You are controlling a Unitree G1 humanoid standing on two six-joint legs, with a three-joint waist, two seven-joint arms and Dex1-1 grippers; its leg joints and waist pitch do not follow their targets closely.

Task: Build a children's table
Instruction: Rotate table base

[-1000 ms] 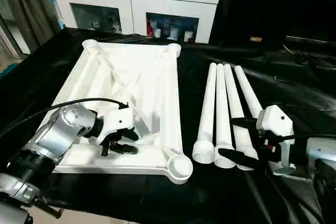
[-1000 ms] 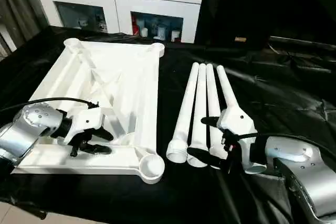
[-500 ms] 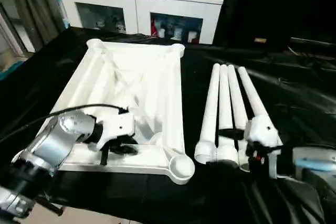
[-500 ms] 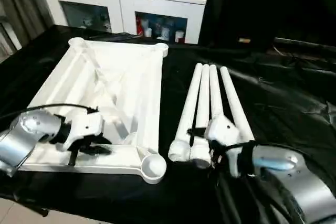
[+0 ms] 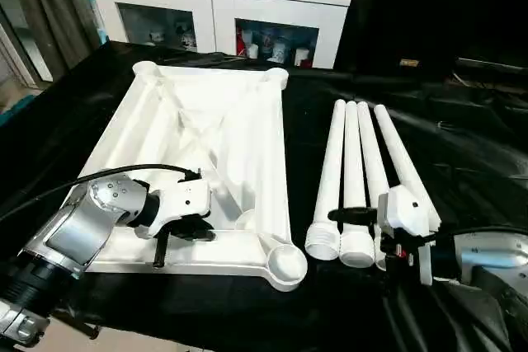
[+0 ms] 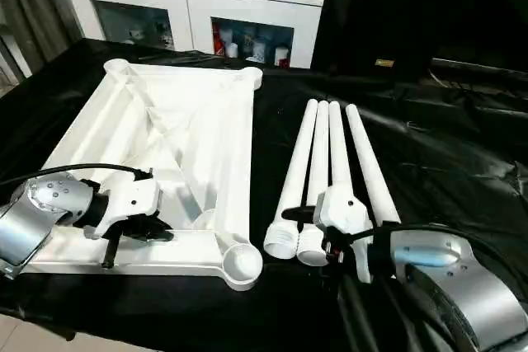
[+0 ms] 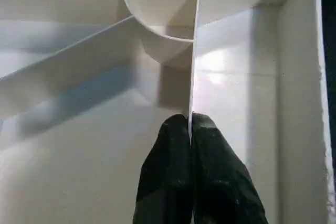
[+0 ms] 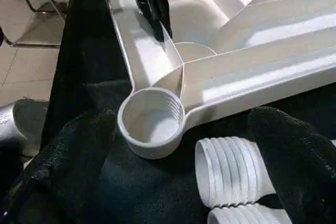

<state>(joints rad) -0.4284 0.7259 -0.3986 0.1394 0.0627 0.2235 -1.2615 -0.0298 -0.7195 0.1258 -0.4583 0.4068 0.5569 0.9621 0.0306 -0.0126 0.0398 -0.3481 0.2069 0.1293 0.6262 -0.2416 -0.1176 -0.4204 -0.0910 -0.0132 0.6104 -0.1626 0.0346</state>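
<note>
While no brand or writing can be read anywhere, the white plastic table top (image 5: pixel 206 146) lies upside down across the left half of the frame on the black-covered bench (image 5: pixel 462 129), its ribbed underside up, with a round threaded socket (image 5: pixel 285 263) at the near right corner. Four long tapered white legs (image 5: pixel 355 179) lie side by side right of centre, threaded ends toward the camera. At lower left, the left gripper (image 5: pixel 183 235) is pinched shut on a thin upright rib (image 7: pixel 192 66) of the top, one black finger pressed on each side. At lower right, the right gripper (image 5: pixel 373 231) is spread wide over the near ends of the legs and holds nothing. Along the upper edge stands a white cabinet (image 5: pixel 223 6) with glass doors.
</note>
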